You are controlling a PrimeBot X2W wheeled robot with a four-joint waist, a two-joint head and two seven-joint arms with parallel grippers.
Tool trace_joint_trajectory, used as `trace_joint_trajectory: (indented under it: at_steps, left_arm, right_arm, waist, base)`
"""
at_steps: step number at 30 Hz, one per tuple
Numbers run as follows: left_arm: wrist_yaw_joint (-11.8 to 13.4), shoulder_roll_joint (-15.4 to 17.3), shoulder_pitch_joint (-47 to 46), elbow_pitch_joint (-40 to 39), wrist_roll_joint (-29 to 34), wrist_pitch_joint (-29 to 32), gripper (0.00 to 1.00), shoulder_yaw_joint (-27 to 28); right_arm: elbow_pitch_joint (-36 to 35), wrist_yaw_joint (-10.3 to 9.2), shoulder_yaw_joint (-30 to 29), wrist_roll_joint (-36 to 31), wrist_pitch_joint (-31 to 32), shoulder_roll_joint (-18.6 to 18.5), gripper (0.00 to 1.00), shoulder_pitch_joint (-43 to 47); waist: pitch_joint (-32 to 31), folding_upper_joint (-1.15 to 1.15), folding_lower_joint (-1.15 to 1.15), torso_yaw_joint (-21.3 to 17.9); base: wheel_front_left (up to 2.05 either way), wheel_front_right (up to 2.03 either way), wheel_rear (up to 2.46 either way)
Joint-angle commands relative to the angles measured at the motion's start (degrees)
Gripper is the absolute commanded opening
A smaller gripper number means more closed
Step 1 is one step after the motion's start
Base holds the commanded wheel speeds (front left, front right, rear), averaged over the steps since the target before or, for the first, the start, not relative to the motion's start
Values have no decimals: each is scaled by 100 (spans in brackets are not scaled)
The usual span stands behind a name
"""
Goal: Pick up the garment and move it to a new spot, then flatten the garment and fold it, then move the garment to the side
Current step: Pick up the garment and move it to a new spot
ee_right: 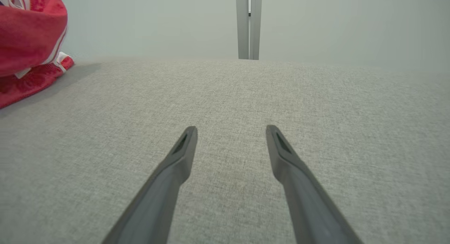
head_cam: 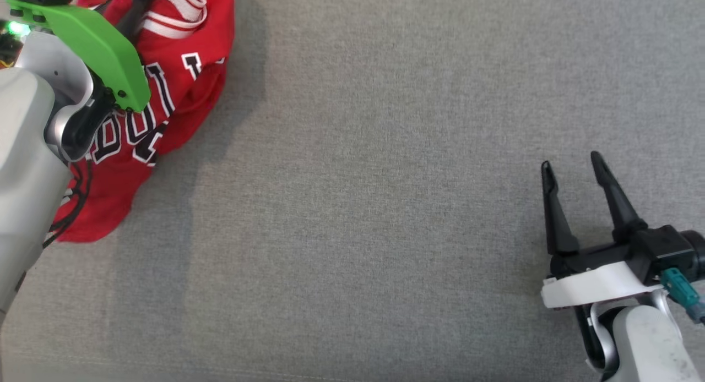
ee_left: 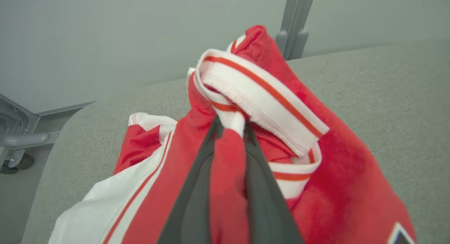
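Note:
The garment is a red jersey with white-and-red striped trim and black-and-white lettering, bunched at the far left of the grey surface. In the left wrist view my left gripper is shut on a fold of the garment, red cloth and striped trim pinched between its two dark fingers. In the head view the left arm's green bracket covers part of the garment. My right gripper rests open near the lower right, far from the cloth. The right wrist view shows the right gripper open over bare fabric, with the garment at its far left.
A grey fabric-covered surface spreads wide between the garment and the right gripper. A grey upright post stands beyond its far edge against a pale wall. Grey metal frame parts show past the surface's left edge.

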Motion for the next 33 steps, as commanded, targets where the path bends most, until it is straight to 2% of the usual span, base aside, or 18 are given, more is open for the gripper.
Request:
trace_joint_trajectory:
  at_steps: [1,6,10,16,20,24,29,33]
  left_arm:
    - [7,106,-117,-163,-104,-123,0,-94]
    - [7,370,-298,-852,-367,-339,0,-393]
    - [7,516,-461,-1373,-670,-352,0,-498]
    - [7,447,-742,-2007,-970,-367,0,-613]
    - [7,241,-935,-2120,-880,-402,0,-733]
    - [84,-190,-1037,-1987,-748,-496,0,-858]
    - [273,-784,-797,-1481,-466,-635,0,-1224]
    - [419,-1246,-486,-771,-288,-763,0,-1553]
  right_arm:
    - [62,1,48,44,-19,48,100,74]
    - [221,1,183,154,-19,187,100,230]
    - [303,1,281,246,-19,236,100,290]
    - [310,1,368,511,-19,253,100,294]
    - [297,1,329,611,-19,254,100,284]
    - [278,1,206,647,-19,257,100,326]
    - [217,1,121,761,-18,259,100,225]
    - [174,1,131,921,-18,263,100,58]
  waist:
    - [-573,0,-1,79]
    - [-1237,0,-1,-55]
    - [-1628,0,-1,-329]
    - [-1814,0,-1,-945]
    - [-1751,0,-1,-1426]
    - [-1545,0,-1,-1866]
    - [-1120,0,-1,-2371]
    - [-775,0,-1,-2676]
  base:
    - [0,0,0]
    - [0,0,0]
    - [0,0,0]
    - [0,0,0]
    - [0,0,0]
    - [0,0,0]
    - [0,0,0]
    - [0,0,0]
